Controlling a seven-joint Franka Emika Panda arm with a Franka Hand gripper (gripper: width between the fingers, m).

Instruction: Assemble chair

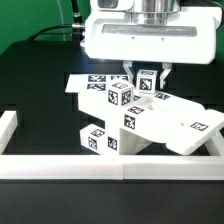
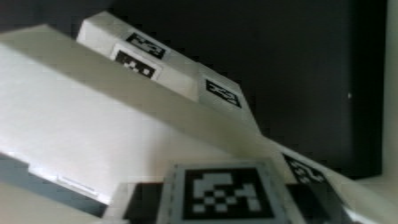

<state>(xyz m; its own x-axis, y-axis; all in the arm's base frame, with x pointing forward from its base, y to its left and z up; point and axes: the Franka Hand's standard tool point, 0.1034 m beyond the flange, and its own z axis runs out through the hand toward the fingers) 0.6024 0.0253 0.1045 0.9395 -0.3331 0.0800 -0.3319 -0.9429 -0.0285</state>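
Observation:
The chair is in white tagged pieces. A joined cluster of blocky pieces (image 1: 120, 120) leans in the middle of the table, with a wide flat piece (image 1: 190, 130) sloping down toward the exterior view's right. My gripper (image 1: 147, 80) hangs just above the cluster's back and is shut on a small tagged chair piece (image 1: 148, 84). In the wrist view the same piece (image 2: 219, 192) sits between my dark fingers (image 2: 146, 203), with my gripper (image 2: 219, 205) over a large white chair surface (image 2: 107, 120).
The marker board (image 1: 84, 84) lies flat behind the cluster and also shows in the wrist view (image 2: 175, 68). Low white border rails run along the front (image 1: 100, 168), the exterior view's left (image 1: 8, 126) and its right (image 1: 214, 150). The table is black.

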